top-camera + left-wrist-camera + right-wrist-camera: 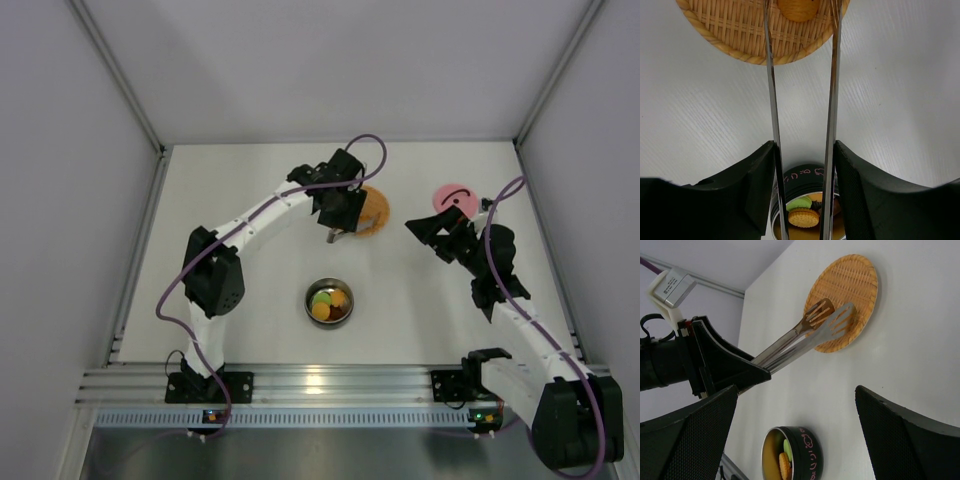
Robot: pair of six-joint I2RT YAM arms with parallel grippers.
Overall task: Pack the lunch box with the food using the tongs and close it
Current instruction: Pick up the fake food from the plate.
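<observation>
My left gripper (804, 146) is shut on the tongs (832, 75), whose two arms reach out over the woven plate (735, 30). One round brown piece of food (798, 7) lies on the plate between the tong arms; the tips are cut off in this view. In the right wrist view the tongs (805, 337) hover with their tips slightly apart over the plate (860, 285). The lunch box (329, 300) stands at centre front and holds green, yellow and orange food (322, 298). Its pink lid (452, 197) lies at the right. My right gripper (430, 228) is open and holds nothing, next to the lid.
The lunch box (790, 455) has a dark outer wall with pink writing. White walls enclose the table on three sides. An aluminium rail (330, 385) with both arm bases runs along the near edge.
</observation>
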